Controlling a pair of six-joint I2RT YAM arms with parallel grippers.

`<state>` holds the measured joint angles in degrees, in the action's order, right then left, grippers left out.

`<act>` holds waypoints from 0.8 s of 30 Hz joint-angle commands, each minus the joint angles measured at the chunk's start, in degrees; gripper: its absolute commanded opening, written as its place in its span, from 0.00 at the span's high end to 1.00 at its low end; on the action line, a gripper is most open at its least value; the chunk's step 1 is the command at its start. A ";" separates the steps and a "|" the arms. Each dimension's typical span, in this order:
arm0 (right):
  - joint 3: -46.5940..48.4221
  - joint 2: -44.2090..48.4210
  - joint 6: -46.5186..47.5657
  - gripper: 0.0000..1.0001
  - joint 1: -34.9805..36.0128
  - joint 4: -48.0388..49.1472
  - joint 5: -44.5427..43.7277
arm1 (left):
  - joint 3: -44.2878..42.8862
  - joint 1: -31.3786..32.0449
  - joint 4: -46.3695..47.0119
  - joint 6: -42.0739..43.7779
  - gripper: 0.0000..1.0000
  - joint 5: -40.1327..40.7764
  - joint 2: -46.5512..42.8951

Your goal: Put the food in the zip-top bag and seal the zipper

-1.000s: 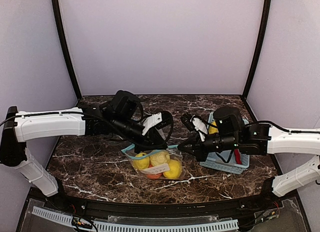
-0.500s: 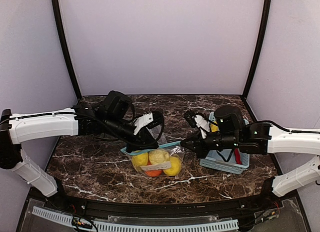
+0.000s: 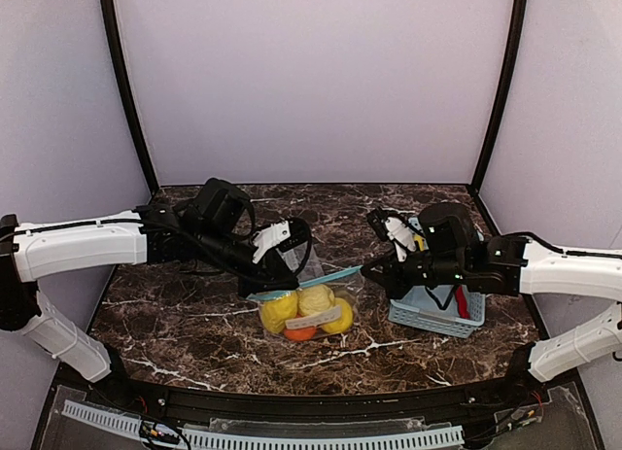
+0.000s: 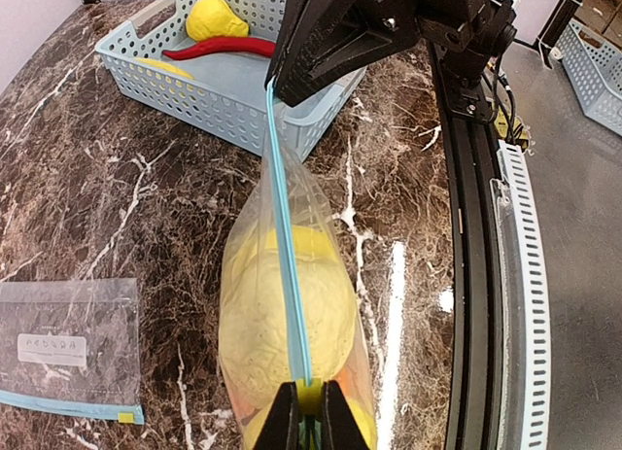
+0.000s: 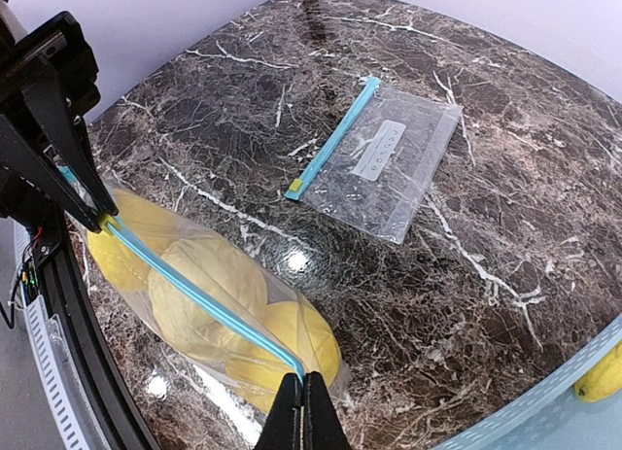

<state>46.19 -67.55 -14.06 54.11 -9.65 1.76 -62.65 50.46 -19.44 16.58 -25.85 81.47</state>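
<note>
The zip-top bag [image 3: 304,312] hangs between both grippers just above the table, with yellow food [image 4: 282,319] and an orange [image 3: 300,332] inside. Its blue zipper strip [image 4: 285,236] is stretched straight and looks pressed together along its length. My left gripper [image 4: 310,411] is shut on a small yellow tab partway along the strip. At the right end my right gripper [image 5: 302,387] is shut on the strip [image 5: 194,290]. More food lies in the pale blue basket [image 4: 233,90]: a red chili [image 4: 219,48] and a yellow fruit [image 4: 216,17].
A second, empty zip-top bag [image 5: 384,163] lies flat on the marble behind the held one. The basket [image 3: 437,316] stands at the right under my right arm. A black rail [image 4: 471,256] runs along the table's near edge.
Both grippers have drawn apart, left going left and right going right, pulling the zipper taut. The bag still hangs under the strip, about as wide as before.
</note>
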 commanded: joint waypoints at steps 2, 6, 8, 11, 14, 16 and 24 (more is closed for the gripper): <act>0.45 0.81 -1.45 1.00 -2.09 -2.24 -6.08 | 1.84 -0.75 -5.09 0.72 0.99 0.19 -2.35; 0.56 0.76 -1.77 1.00 -2.81 -3.14 -6.95 | 2.09 -1.01 -4.96 0.70 0.99 0.05 -2.37; 0.57 0.88 -1.89 1.00 -3.24 -3.53 -7.29 | 2.24 -1.25 -4.91 0.69 0.99 -0.04 -2.30; 0.56 1.14 -2.18 1.00 -3.86 -4.04 -7.51 | 2.26 -1.30 -4.84 0.72 0.99 -0.12 -2.32; 0.41 1.31 -2.28 1.00 -4.24 -4.47 -7.78 | 2.35 -1.42 -4.84 0.71 0.99 -0.21 -2.34; 0.31 1.54 -2.39 1.00 -4.48 -4.73 -8.03 | 2.41 -1.53 -4.77 0.72 0.99 -0.25 -2.34; -0.03 2.58 -2.44 1.00 -5.39 -5.53 -8.43 | 2.68 -1.94 -4.49 0.65 0.99 -0.49 -2.28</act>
<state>46.22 -66.72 -15.59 50.76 -13.43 -1.32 -61.45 49.21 -19.33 16.60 -25.89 81.41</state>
